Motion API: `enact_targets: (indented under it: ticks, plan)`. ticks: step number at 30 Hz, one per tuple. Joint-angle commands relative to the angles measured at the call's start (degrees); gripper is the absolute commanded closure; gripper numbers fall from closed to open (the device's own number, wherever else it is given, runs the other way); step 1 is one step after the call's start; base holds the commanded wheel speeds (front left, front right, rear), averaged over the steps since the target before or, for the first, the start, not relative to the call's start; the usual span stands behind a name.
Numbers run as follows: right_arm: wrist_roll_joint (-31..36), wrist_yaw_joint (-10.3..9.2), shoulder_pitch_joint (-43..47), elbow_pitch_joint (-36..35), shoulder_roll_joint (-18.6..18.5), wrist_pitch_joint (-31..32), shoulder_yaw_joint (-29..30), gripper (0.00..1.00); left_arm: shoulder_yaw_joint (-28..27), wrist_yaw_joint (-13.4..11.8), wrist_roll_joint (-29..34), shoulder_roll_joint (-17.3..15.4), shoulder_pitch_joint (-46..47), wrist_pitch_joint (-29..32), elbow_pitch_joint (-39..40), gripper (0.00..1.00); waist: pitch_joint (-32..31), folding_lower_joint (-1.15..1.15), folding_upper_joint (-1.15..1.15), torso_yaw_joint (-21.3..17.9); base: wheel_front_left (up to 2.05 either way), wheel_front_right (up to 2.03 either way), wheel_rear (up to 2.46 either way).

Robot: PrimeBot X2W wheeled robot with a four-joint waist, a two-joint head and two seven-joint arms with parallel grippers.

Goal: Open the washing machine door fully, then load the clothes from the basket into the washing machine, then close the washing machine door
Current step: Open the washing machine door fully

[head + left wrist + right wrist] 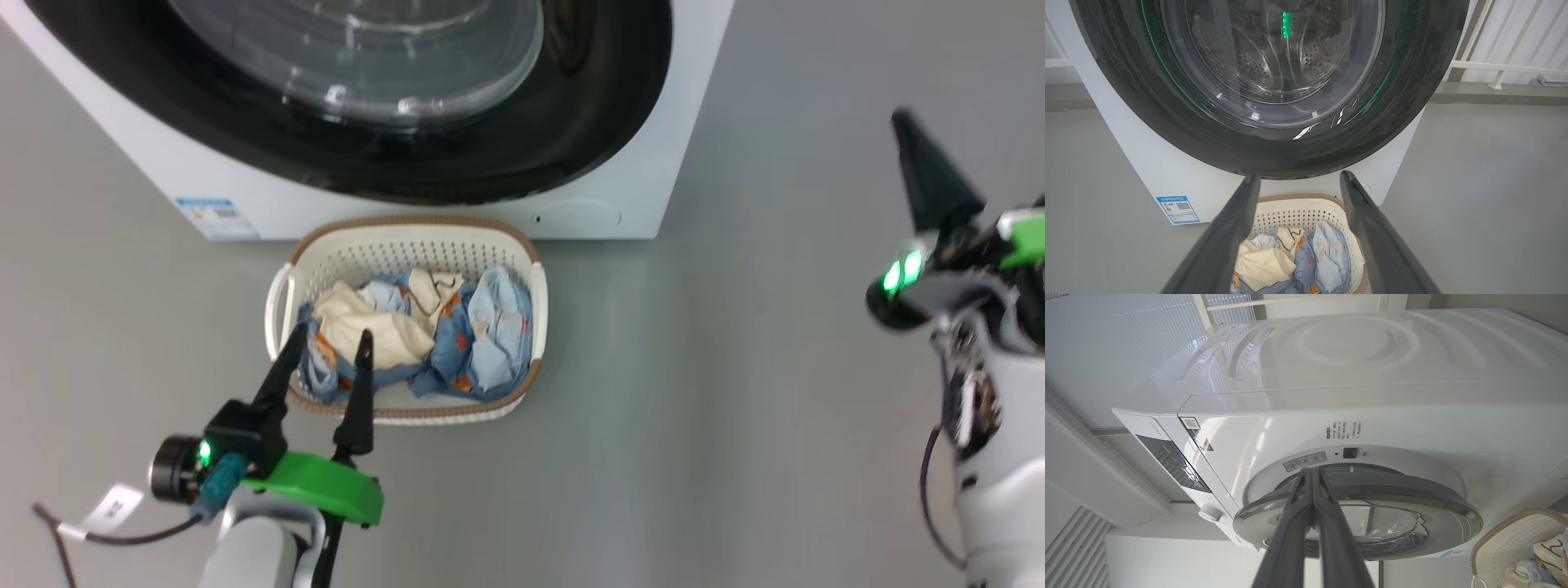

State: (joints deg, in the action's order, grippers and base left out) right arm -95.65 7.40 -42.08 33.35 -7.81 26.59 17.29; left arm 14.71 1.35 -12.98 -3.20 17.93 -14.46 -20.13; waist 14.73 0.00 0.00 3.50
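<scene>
Washing machine door (604, 90): It is sitting on the front of the washing machine (629, 180). In the right wrist view it is looking a little bit open, with a gap behind it, but it is not swinging wide. We are thinking the door step is not done.
Right gripper (904, 122): Its two fingers are pressing tight together with nothing between them. It is hanging high on the right, well away from the door. If we are pushing that thin tip at the shiny black rim, it could be slipping off or poking the glass.
Left gripper (331, 335): Its fingers are standing wide apart and holding nothing. It is pointing over the near left part of the basket (408, 249). We cannot tell if the tips are touching the cloth.
Clothes (482, 335): They are all lying in a heap inside the basket, blue ones and cream ones mixed up.
Basket: It is sitting on the floor (735, 367), just beside the machine, under the door.
Worry one: If we are grabbing clothes now, the door is blocking the way in and we are having nowhere to put them.
Worry two: The left fingers could be bumping the basket rim and shoving the light basket away.
Worry three: Soft clothes are floppy, so a piece could be dangling, dropping on the floor, or getting pinched when the door is closing.
</scene>
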Motion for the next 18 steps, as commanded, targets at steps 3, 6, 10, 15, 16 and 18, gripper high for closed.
enact_targets:
  ticks: [3, 6, 10, 15, 16, 18]
  plan:
    - [-0.4, 0.09, -5.4, 0.9, -1.7, 0.7, -1.5, 1.00, -1.0, 0.6, 0.9, -0.5, 2.8, -0.5, 1.5, 0.00, 4.6, 0.00, 0.00, 2.8, 0.00, 0.00, 0.00]
    - [-0.2, 0.09, -10.5, 3.8, -3.3, 1.8, -2.7, 1.00, -0.2, 0.8, 1.1, -0.2, 4.0, -0.5, 1.6, 0.00, 6.4, 0.00, 0.00, 3.6, 0.00, 0.00, 0.00]
    - [0.9, 0.09, -17.2, 7.4, -4.6, 3.1, -5.3, 1.00, 0.5, 0.9, 1.1, 0.1, 5.4, -0.5, 1.8, 0.00, 8.5, 0.00, 0.00, 4.2, 0.00, 0.00, 0.00]
    - [3.1, 0.09, -24.9, 11.9, -5.0, 3.8, -8.6, 1.00, 1.4, 1.0, 1.1, 0.2, 6.9, -0.5, 2.1, 0.00, 10.8, 0.00, 0.00, 4.9, 0.00, 0.00, 0.00]
    - [3.6, 0.09, -26.3, 12.7, -5.0, 4.0, -9.2, 1.00, 1.5, 1.1, 1.1, 0.2, 7.2, -0.5, 2.1, 0.00, 11.2, 0.00, 0.00, 5.1, 0.00, 0.00, 0.00]
    - [4.5, 0.09, -28.9, 14.5, -5.0, 4.1, -10.3, 1.00, 1.7, 1.1, 1.0, 0.3, 7.8, -0.5, 2.2, 0.00, 12.0, 0.00, 0.00, 5.4, 0.00, 0.00, 0.00]
